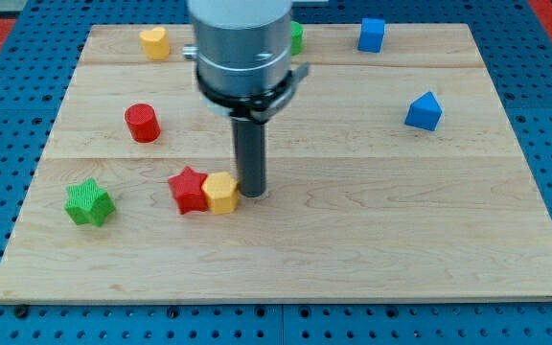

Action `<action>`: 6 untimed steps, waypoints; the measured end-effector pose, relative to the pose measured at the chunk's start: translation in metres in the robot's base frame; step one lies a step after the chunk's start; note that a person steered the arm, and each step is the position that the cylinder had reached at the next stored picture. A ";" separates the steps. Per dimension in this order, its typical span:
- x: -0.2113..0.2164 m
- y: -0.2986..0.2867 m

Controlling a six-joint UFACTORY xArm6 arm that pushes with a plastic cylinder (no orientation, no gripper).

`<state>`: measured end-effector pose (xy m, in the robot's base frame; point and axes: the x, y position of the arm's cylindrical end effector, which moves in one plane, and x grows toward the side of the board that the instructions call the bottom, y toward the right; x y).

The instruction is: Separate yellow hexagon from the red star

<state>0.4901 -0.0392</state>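
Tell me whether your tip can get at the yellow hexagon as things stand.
Probably yes: my tip sits right at the yellow hexagon, on its right, with nothing between them. The red star touches its left side.

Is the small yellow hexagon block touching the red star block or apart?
Touching: the small yellow hexagon block presses against the red star block, no gap visible.

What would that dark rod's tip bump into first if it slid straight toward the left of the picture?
My tip sits right beside the yellow hexagon block, apparently touching its right edge, so it would meet that first. The red star block lies just beyond, against the hexagon's left side.
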 end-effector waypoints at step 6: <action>0.034 -0.031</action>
